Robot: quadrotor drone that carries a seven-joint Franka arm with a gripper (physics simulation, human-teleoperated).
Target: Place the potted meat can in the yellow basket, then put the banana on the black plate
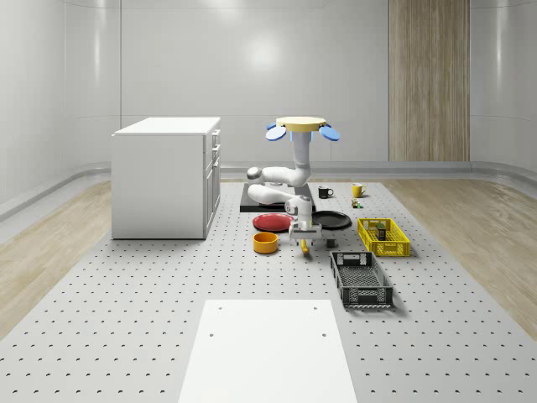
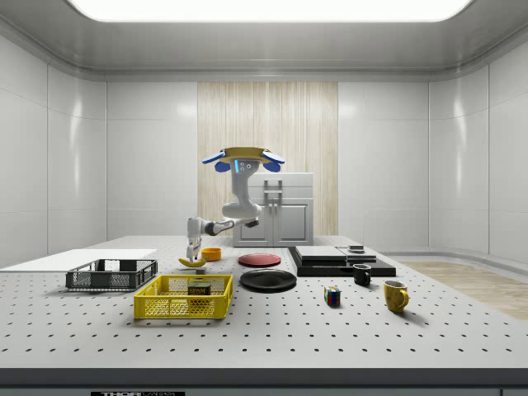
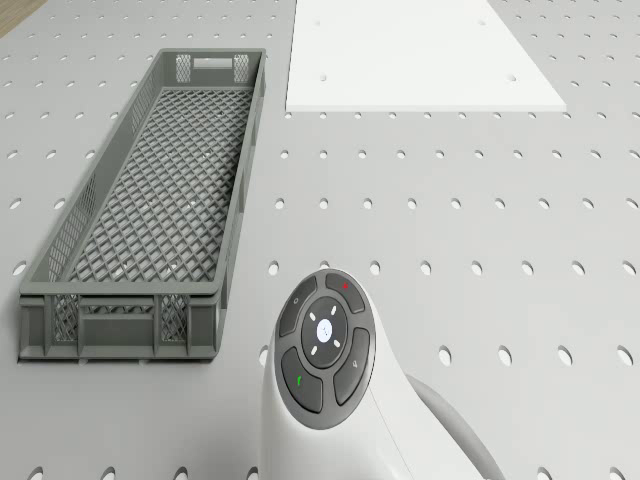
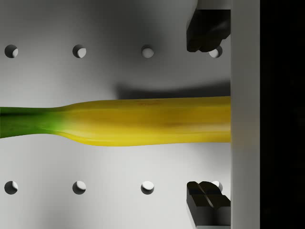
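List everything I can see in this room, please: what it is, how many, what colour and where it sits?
Potted meat can: one, dark label, inside the yellow basket.
Yellow basket: one, at the whole-scene view's right.
Banana: one, yellow with green stem, on the table between the gripper's fingers.
Black plate: one, beside the red plate.
Red plate: one, by the cabinet.
Orange bowl: one, in front of the red plate.
Grey crate: one, in front of the yellow basket.
Mugs: one black, one yellow.
Colourful cube: one, near the mugs.
White cabinet: one.
White mat: one.
Drone: hovering above the plates.
Gripper: open, around the banana.
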